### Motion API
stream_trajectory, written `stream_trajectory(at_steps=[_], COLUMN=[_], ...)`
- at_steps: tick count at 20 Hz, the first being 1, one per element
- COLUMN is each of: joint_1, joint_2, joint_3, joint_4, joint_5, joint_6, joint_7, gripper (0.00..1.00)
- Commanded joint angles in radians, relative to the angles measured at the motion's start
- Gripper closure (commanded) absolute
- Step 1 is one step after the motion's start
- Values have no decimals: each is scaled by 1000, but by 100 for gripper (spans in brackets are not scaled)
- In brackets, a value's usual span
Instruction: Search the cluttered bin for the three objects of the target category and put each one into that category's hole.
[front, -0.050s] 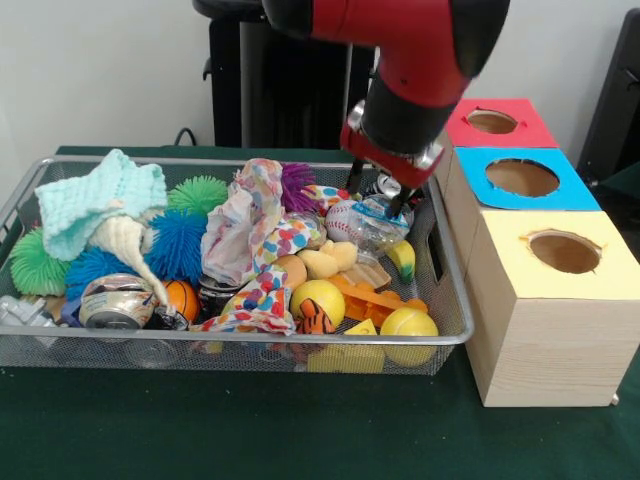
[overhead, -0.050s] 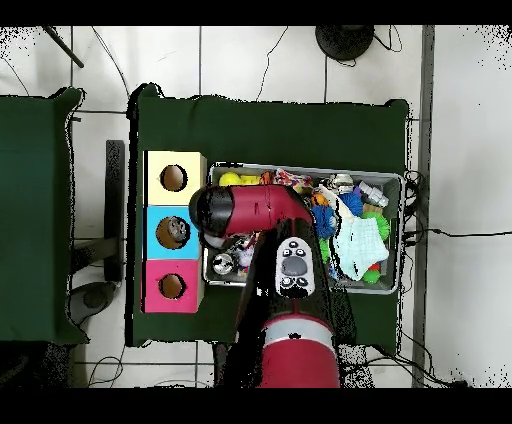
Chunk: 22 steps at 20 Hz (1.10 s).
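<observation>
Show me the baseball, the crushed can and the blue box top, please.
baseball (front, -0.050s: 342, 217): front view, its white stitched side.
crushed can (front, -0.050s: 114, 301): front view, its silver end.
blue box top (front, -0.050s: 560, 192): front view, bare blue corner beside the hole.

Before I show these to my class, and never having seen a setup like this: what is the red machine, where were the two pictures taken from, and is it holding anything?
The red and black machine is a robot arm ending in a gripper. One picture looks across the table at it; the other looks straight down, so there the arm hides much of what is under it.

On the green table stands a wire bin full of clutter: spiky rubber balls, cloths, a baseball, a crushed can, yellow balls. Beside it stand three wooden boxes, each with a hole on top: red, blue and yellow.

The gripper reaches into the bin's far end near the boxes. Whether it grips anything cannot be told.
</observation>
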Motion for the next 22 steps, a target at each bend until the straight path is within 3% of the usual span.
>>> stream_trajectory(at_steps=[1, 8, 16, 22], joint_1=[-77, -144, -165, -174], joint_2=[-138, -29, -15, 11], joint_3=[151, 207, 238, 259], joint_4=[140, 214, 297, 310], joint_5=[11, -83, -130, -152], joint_6=[74, -203, -325, -380], joint_7=[-238, -215, -147, -114], gripper=[0, 0, 0, 0])
